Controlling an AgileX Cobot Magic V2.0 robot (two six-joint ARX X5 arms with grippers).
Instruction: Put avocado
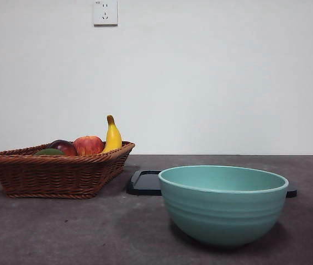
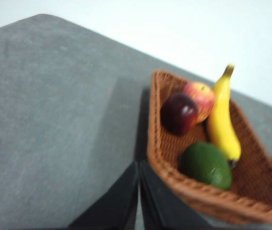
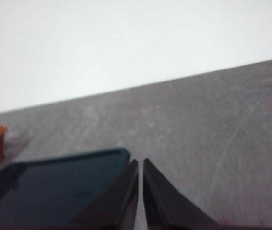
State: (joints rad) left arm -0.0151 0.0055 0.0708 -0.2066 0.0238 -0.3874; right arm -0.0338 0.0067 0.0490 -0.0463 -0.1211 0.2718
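The dark green avocado [image 2: 206, 164] lies in the brown wicker basket [image 2: 183, 189], next to a yellow banana [image 2: 223, 120], a dark maroon fruit [image 2: 179, 113] and a red apple [image 2: 200, 96]. In the front view the avocado [image 1: 48, 152] just peeks over the rim of the basket [image 1: 57, 174] at the left. My left gripper [image 2: 139, 165] is shut and empty, above the table beside the basket. My right gripper [image 3: 140, 163] is shut and empty, over the table by a dark tray [image 3: 54, 187]. Neither gripper shows in the front view.
A teal bowl [image 1: 222, 201] stands near the front, right of centre. A flat dark tray [image 1: 145, 182] lies behind it, between bowl and basket. A wall socket [image 1: 105, 12] is on the white wall behind.
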